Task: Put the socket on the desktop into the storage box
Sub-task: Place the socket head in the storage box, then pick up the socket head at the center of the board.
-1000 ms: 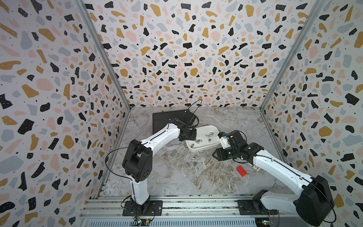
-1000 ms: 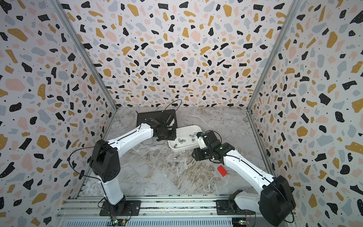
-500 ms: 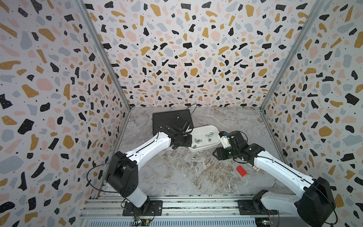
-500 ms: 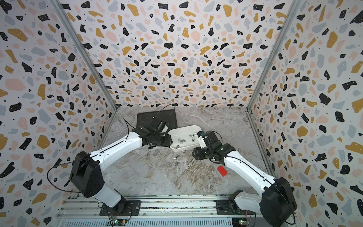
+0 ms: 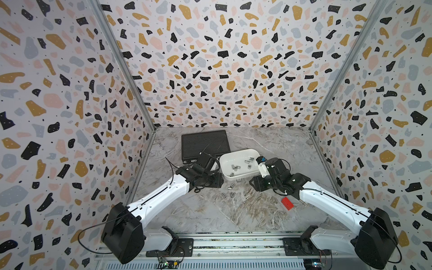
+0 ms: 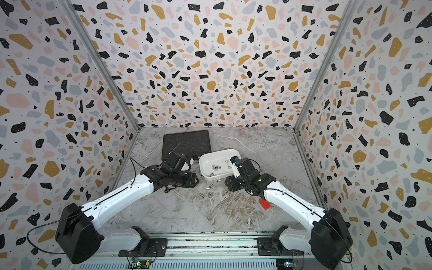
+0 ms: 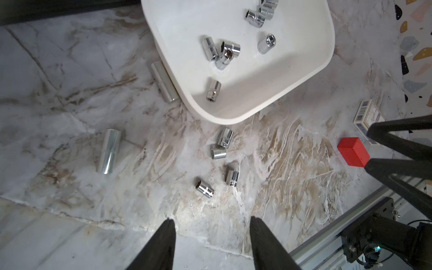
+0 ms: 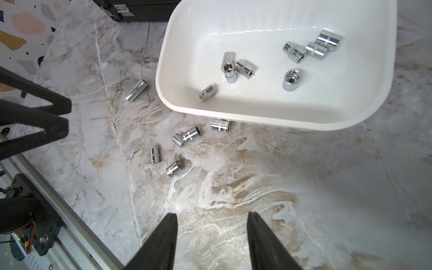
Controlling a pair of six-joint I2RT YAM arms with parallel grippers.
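Since a second ago your left arm has swung back from over the storage box [image 5: 236,159]. Left gripper [image 7: 211,219] now hangs beside it, fingers apart, nothing between them. Right gripper [image 8: 212,214] has barely shifted; fingers apart, empty. Several sockets [image 7: 213,90] lie in the box. Loose sockets [image 7: 218,153] remain on the desktop [image 5: 233,210] just in front of the box, between both grippers. One long socket [image 7: 163,81] lies just beside the box wall.

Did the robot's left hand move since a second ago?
Yes. In a top view the left hand has drawn back from over the left end of the storage box toward the front rail, and now hangs just outside it.
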